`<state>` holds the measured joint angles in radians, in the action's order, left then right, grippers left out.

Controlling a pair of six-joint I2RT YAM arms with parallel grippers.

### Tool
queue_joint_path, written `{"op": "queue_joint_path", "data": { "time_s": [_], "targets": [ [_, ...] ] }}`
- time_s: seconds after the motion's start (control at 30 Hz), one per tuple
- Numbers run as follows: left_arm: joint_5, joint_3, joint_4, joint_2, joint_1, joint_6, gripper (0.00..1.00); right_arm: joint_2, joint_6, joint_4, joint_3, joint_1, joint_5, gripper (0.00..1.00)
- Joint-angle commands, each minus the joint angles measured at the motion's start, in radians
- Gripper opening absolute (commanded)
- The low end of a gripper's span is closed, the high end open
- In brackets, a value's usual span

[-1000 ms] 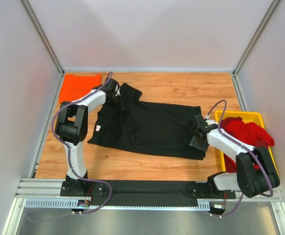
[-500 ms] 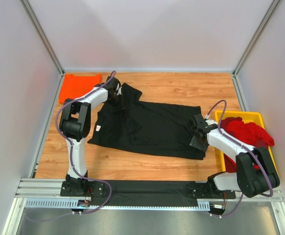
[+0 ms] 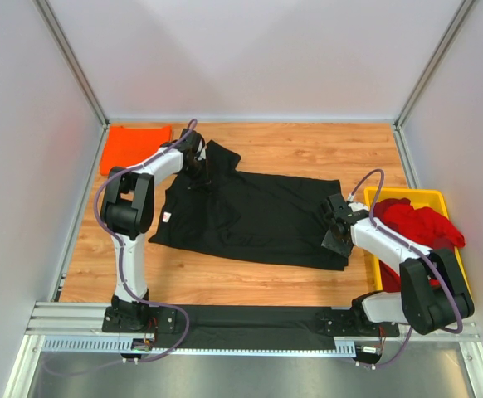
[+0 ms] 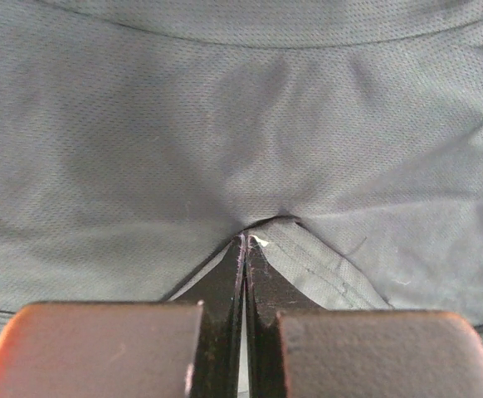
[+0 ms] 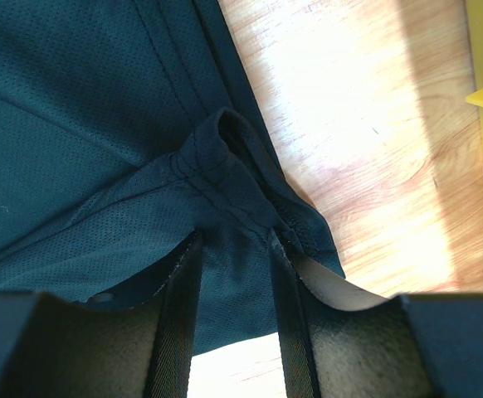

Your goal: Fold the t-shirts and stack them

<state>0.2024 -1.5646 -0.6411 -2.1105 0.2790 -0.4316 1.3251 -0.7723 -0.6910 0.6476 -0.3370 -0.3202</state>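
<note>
Bare wooden tabletop [image 3: 308,141] behind black shirt [image 3: 258,220] passable; yellow tray [image 3: 428,197] blocks right edge.

Bright, even overhead light; sharp top view, softer wrist views.
Glare washes out the wooden table [image 5: 366,141] in the right wrist view; the near gripper fingers [image 4: 225,332] blur, and the black t-shirt [image 3: 250,215] holds little detail.

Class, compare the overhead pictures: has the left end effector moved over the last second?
Yes. The left end effector shifted slightly toward the back wall, away from the arm bases, over the black shirt.
</note>
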Motion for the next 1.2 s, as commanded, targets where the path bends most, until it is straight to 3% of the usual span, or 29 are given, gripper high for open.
{"op": "queue_joint_path", "data": {
  "time_s": [0.0, 0.3, 0.43, 0.5, 0.57, 0.67, 0.87, 1.17],
  "targets": [
    [-0.040, -0.015, 0.015, 0.069, 0.002, -0.012, 0.00, 0.020, 0.005, 0.010, -0.016, 0.009, -0.034, 0.39],
    [-0.116, -0.012, 0.008, 0.081, 0.002, -0.039, 0.00, 0.011, 0.005, 0.007, -0.019, 0.010, -0.034, 0.39],
    [-0.006, 0.017, 0.075, 0.102, 0.002, 0.010, 0.01, 0.011, 0.007, 0.011, -0.020, 0.010, -0.033, 0.39],
    [0.049, 0.028, 0.112, 0.103, 0.002, 0.057, 0.21, 0.010, 0.008, 0.013, -0.020, 0.009, -0.031, 0.39],
    [0.100, 0.006, 0.106, 0.087, 0.005, 0.085, 0.31, 0.011, 0.010, 0.018, -0.022, 0.009, -0.030, 0.39],
    [0.143, -0.031, 0.084, 0.054, 0.014, 0.137, 0.35, 0.010, 0.010, 0.019, -0.022, 0.010, -0.028, 0.39],
    [0.086, -0.071, 0.028, 0.020, 0.035, 0.151, 0.41, 0.014, 0.018, 0.024, -0.020, 0.009, -0.025, 0.39],
    [0.002, -0.121, -0.052, -0.043, 0.055, 0.148, 0.39, 0.008, 0.021, 0.025, -0.022, 0.009, -0.023, 0.38]
  ]
}}
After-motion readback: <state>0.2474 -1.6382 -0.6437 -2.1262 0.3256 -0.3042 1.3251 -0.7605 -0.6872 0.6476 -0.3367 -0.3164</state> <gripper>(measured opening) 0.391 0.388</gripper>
